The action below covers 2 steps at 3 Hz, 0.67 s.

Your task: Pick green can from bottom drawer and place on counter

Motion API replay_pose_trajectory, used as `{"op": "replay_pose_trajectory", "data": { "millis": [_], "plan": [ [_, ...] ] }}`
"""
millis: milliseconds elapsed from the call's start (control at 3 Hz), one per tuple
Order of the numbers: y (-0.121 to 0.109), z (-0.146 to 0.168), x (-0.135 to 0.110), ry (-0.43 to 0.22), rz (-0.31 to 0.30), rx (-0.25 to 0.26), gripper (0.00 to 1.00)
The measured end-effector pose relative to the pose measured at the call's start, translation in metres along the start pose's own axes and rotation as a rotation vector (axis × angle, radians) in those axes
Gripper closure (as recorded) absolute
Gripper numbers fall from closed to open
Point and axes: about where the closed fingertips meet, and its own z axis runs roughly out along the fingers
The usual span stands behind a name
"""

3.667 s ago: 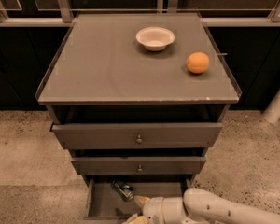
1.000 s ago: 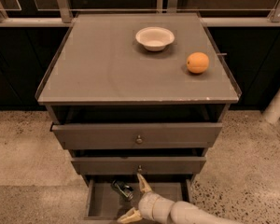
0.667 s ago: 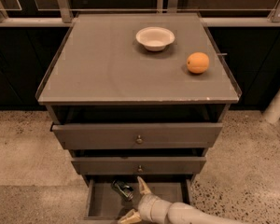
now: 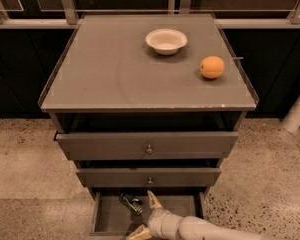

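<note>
when reading across from the left edge of the counter (image 4: 100, 79): flat grey-brown top, thin raised rim along the sides. under its front edge, three drawers in a stack, the lowest pulled out much further than the two above.

lowest of them, the bottom drawer (image 4: 106, 219): deep, open toward the camera, flat floor showing on its left side. on that floor, toward the back and just left of the cabinet's middle, the green can (image 4: 131, 202), lying tilted, shiny, with a metallic glint.

just right of the can, the gripper (image 4: 146, 216), inside the drawer, entering from the lower right. two tan fingers spread wide apart: one fingertip (image 4: 152, 199) pointing up toward the back of the drawer, close beside the can, the other low at the drawer's front. nothing held. can off to the left of the upper finger, not between the two; touching or not, impossible to tell. behind the gripper, the pale arm (image 4: 205, 229), running off to the lower right.

above, the middle drawer (image 4: 190, 176) and the top drawer (image 4: 190, 144), each with a small round knob at its centre.

on the counter, close to the far edge and right of centre, a white bowl (image 4: 166, 40), upright. further right, near the right edge and nearer the front, an orange (image 4: 212, 67), well apart from the bowl.

past the right edge, speckled floor (image 4: 270, 174) and a pale leaning post (image 4: 297, 111).
</note>
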Motion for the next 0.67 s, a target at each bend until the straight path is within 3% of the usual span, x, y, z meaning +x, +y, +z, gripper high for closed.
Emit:
{"op": "replay_pose_trajectory", "data": {
  "millis": [333,667],
  "plan": [
    [0.002,0.005,0.009,0.016,0.014,-0.002,0.00],
    [0.006,0.034,0.039,0.055,0.088,-0.022,0.00]
  ]
}}
